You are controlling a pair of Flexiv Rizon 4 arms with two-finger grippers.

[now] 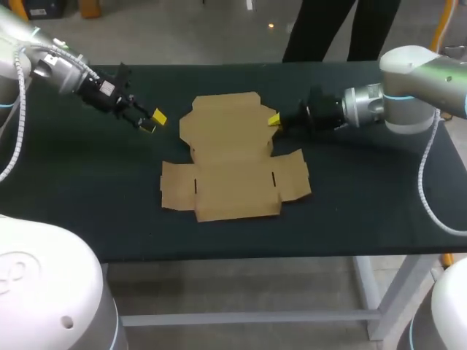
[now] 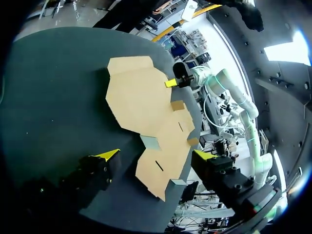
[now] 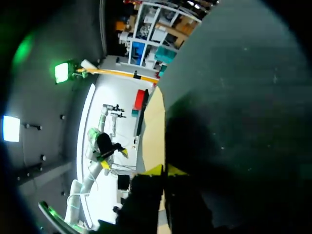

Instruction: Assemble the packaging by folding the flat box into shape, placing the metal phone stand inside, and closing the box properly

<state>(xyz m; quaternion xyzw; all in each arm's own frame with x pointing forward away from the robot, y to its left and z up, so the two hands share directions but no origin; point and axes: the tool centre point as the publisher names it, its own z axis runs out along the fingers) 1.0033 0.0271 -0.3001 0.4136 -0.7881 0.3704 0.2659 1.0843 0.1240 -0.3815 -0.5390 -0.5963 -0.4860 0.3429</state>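
The flat box (image 1: 232, 157) looks like light, thin cardboard that creases easily, so it is best pinched at a flap edge. The right gripper (image 1: 273, 120) is closed on its side edge, while the left gripper (image 1: 153, 122) hangs open.

Head view: even, moderate overhead light; soft shadow on the table (image 1: 87, 182) beneath the right gripper (image 1: 273, 120).
Left wrist view: cardboard (image 2: 141, 97) ahead of the left gripper (image 2: 155, 153) pale and evenly lit; the gripper itself in shade.
Right wrist view: dim; broad dark shadow on the table ahead of the right gripper.
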